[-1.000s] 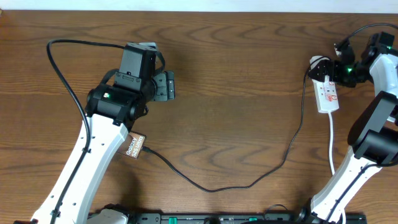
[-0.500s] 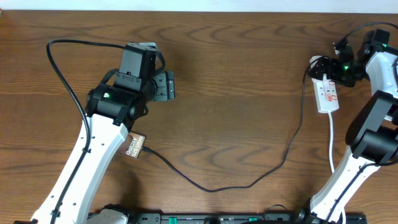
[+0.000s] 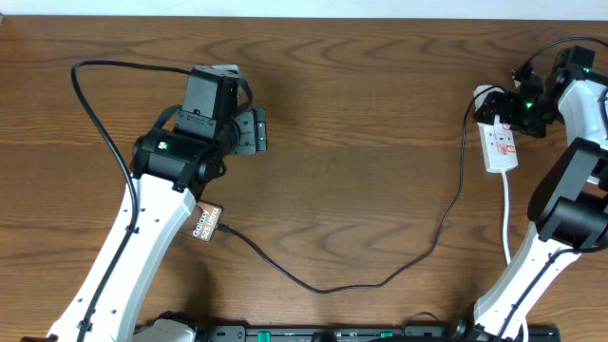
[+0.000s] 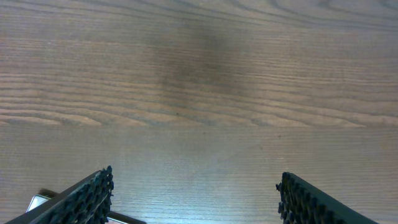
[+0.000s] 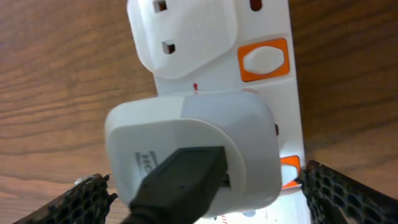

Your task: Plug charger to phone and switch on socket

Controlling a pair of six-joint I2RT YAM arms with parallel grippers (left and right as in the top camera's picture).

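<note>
The phone [image 3: 203, 225] lies flat on the table, half under my left arm, with white lettering on its face. The charger [image 3: 380, 278], a thin black cable, meets the phone's right edge and curves across to the socket [image 3: 501, 144], a white strip at the far right. My right gripper [image 3: 496, 112] hangs open over the socket's far end. In the right wrist view its fingers [image 5: 84, 200] straddle a white adapter [image 5: 249, 134] with a black plug [image 5: 180, 180] in it, beside an orange switch [image 5: 264, 60]. My left gripper [image 3: 256, 131] is open over bare wood [image 4: 196, 199].
A thick black robot cable [image 3: 95, 109] loops at the far left. The socket's white cord [image 3: 507, 218] runs toward the front edge past the right arm's base [image 3: 575, 220]. A dark rail [image 3: 332, 332] lines the front edge.
The right wrist has barely moved over the socket's far end. The left arm, phone and cable have not moved.
</note>
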